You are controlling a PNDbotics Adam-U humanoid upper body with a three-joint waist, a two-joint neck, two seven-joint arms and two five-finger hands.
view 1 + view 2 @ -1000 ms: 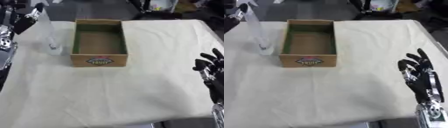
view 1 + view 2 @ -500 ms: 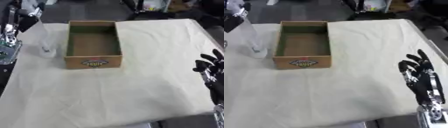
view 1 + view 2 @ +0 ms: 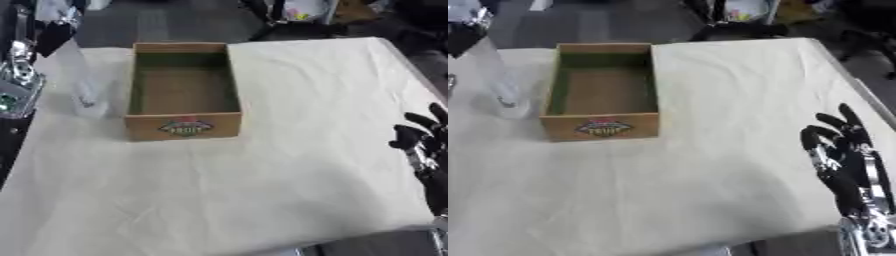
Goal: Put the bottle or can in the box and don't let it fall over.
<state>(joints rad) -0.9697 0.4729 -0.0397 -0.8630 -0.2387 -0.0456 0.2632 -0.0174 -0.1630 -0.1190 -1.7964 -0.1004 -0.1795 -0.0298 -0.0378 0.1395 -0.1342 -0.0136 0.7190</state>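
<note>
Bottle: a clear bottle is seen standing upright on the desk, just beside the box, at 9 o'clock from it. It is not in the box.
Box: an open brown box is placed at about 11 o'clock on the desk, with a diamond-shaped label on its near wall. Nothing is seen inside it.
Left hand: the left hand is seen at 10 o'clock, at the top of the bottle. Whether its fingers are closed round the bottle cannot be told.
Right hand: the right hand is held at 4 o'clock, well apart from the box. Its fingers are spread wide and nothing is held.
Desk: the desk is covered with a pale cloth.
</note>
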